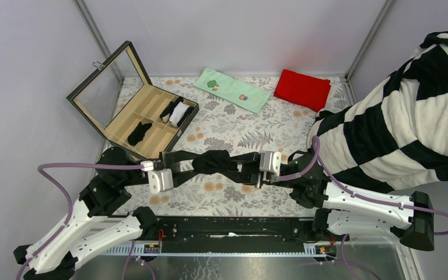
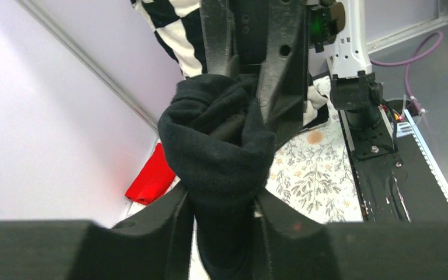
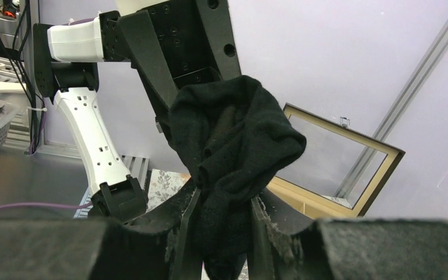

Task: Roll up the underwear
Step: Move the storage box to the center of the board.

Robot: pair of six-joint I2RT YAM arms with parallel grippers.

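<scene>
Top external view is showing the underwear (image 1: 213,160), a black bunched cloth, hanging above the middle of the floral table cover (image 1: 239,125), stretching between the two arms. The left gripper (image 1: 193,163) is pinching its left end, with cloth filling the gap between its fingers (image 2: 172,224). The right gripper (image 1: 236,166) is clamping the right end the same way. Far left, an open wooden box (image 1: 143,105) is holding two black garments (image 1: 139,133) and a white one (image 1: 179,112). A green cloth (image 1: 231,90) printed with green and orange shapes and a red cloth (image 1: 302,88) are lying far back. A checkered blanket (image 1: 396,128) is crowding the right arm.
</scene>
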